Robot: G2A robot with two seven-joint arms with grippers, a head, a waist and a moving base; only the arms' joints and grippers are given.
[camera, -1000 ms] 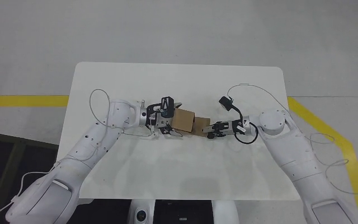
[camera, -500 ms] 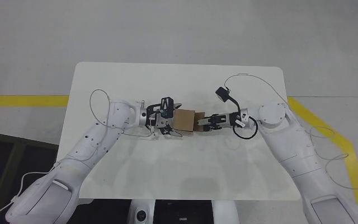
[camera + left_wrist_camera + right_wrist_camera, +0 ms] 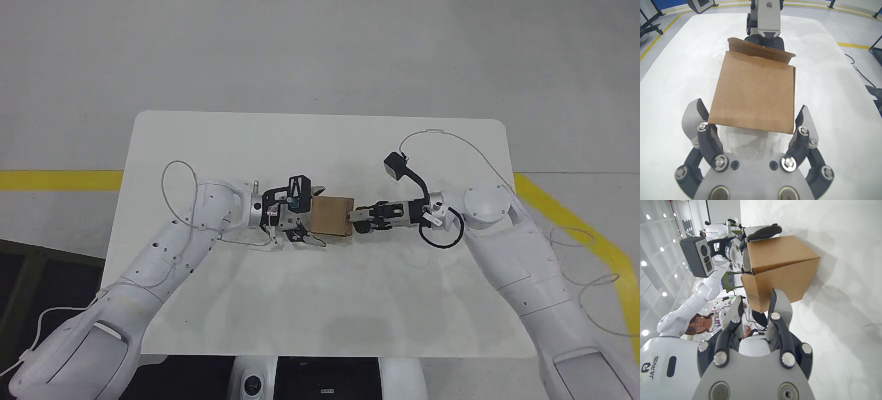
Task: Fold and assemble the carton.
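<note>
So the carton (image 3: pixel 331 214) sat roughly in the middle of the white surface (image 3: pixel 200 140), sandwiched between the two arms, which came at it from opposite ends. It was plain brown corrugated cardboard, already opened up into a boxy shape rather than lying flat. I honestly couldn't tell if its underside was resting on the surface or riding just above it.

The left end effector (image 3: pixel 306 215) was wide open around the carton at the end nearest its own arm. In the left wrist view its fingers (image 3: pixel 691 117) were spread wide, one on each side of the box, with the dark pads right up against the two near corners and the top panel running away between them.

At the far end a flap (image 3: pixel 761 50) stood upright, poking a bit higher than the top panel, with its raw corrugated edge showing. The right end effector (image 3: pixel 755 295) was right behind that flap. Its two fingers were apart with nothing pinched between them, and the one nearer the surface had its tip against the carton's end face. From the left wrist view you could see a black textured pad (image 3: pixel 772 42) of it sitting just behind the flap.

A yellow line (image 3: pixel 60 180) ran along the floor next to the surface
</note>
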